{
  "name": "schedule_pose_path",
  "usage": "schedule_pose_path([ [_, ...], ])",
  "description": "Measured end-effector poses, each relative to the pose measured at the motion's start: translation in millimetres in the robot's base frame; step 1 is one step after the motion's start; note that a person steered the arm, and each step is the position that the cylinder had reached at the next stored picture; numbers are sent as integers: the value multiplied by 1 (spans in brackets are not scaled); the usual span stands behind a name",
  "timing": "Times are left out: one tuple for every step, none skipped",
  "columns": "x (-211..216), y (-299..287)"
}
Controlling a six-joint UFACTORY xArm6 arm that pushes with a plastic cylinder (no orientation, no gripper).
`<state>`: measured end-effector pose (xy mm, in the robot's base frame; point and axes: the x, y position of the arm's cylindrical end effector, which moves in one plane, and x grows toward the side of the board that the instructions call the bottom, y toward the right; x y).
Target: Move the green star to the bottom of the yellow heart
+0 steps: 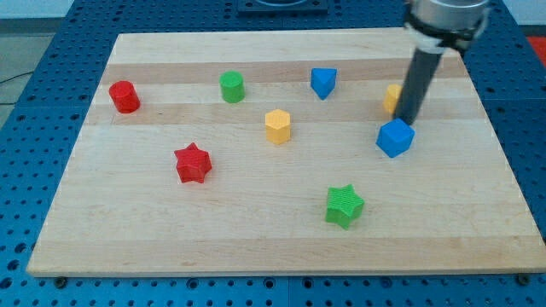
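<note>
My tip [408, 122], a bare rod holding nothing, stands against the yellow heart [392, 98], just above the blue cube [396, 137]. The green star [345, 205] lies well below-left. Best approach from its left, pushing right and upward.

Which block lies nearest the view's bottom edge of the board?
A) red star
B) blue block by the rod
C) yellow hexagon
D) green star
D: the green star sits lower in the view than the red star, the blue block and the yellow hexagon.
</note>
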<state>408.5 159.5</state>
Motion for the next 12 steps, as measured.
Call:
schedule_pose_path([
  [-10, 45],
  [-32, 56],
  [-36, -13],
  [-10, -108],
  [-16, -62],
  [-45, -46],
  [-45, -46],
  [-17, 2],
  [-1, 92],
  [148, 79],
  [210, 40],
  [204, -48],
])
